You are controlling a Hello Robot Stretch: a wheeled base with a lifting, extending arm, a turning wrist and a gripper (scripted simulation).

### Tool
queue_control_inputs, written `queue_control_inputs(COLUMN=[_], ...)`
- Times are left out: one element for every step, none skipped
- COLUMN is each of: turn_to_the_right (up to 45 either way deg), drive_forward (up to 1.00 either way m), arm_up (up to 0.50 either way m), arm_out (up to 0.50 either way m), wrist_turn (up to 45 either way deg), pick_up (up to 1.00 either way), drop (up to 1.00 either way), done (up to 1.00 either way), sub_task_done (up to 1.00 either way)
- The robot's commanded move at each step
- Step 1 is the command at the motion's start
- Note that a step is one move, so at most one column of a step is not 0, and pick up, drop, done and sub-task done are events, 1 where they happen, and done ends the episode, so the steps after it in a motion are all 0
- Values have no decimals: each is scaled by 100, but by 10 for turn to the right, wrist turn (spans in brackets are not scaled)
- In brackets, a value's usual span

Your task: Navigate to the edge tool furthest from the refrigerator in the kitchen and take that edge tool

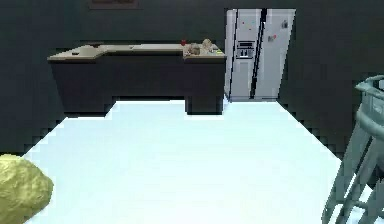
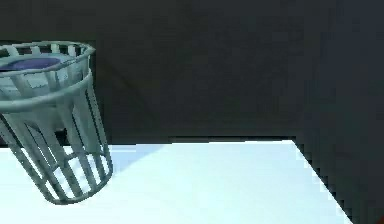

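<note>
A worktop (image 1: pixel 130 50) is seen ahead across a stretch of pale floor (image 1: pixel 180 150), set against the dark far wall. It is U-shaped, with a leg coming forward at each end. A refrigerator (image 1: pixel 258 55) stands just beside its right end. A few small things (image 1: pixel 203 45) lie on the worktop near that end. None of them can be made out as a knife or any other edge tool.

Where the edge tool lies therefore cannot be told. As a judgement, since the one wanted is the one furthest from the refrigerator, it is more likely to be found toward the worktop's left end (image 1: pixel 68 55) than among the things beside the refrigerator. Its long axis cannot be told either.

The coming move is judged to turn on this: the worktop is well apart from the robot, ahead and somewhat to the forward view's left, so the floor must be crossed before any reach is tried. The state of the fingers cannot be told, nor which way the tool lies from them.

A slatted bin (image 1: pixel 362 140) stands close at the forward view's right edge and is seen again at the arm side view's left (image 2: pixel 55 120), with something purple (image 2: pixel 35 65) inside. A yellow lumpy thing (image 1: pixel 20 190) sits at the forward view's lower left. Both are judged worth steering clear of.
</note>
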Motion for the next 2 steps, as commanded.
queue_control_inputs(turn_to_the_right=[0,30], drive_forward=[100,0], arm_up=[0,0], arm_out=[0,0], wrist_turn=[0,0], pick_up=[0,0], drop=[0,0], done=[0,0], sub_task_done=[0,0])
